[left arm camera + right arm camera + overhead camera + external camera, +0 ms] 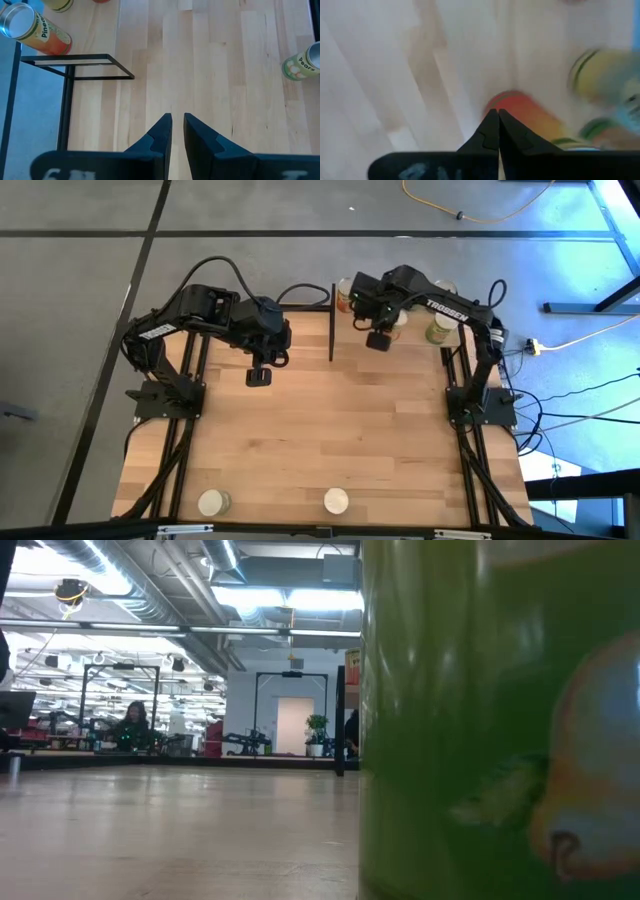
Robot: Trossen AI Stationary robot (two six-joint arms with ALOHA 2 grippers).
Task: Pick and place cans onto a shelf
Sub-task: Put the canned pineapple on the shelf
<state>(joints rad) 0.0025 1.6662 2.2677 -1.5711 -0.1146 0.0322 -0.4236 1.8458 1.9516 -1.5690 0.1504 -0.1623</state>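
Two cans point(213, 502) point(336, 501) near, one shelf point(331, 321)

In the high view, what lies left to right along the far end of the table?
Left tool → thin black upright shelf panel → pale-topped can → right tool → green-labelled can.

Pale striped butcher-block table point(330, 430); black shelf frame point(75, 62); orange-yellow can point(35, 35); green pear-labelled can point(302, 62); blurred, probably red-and-yellow can point(520, 112).

Table point(330, 430) middle lies open; cans point(430, 328) crowd shelf point(331, 320).
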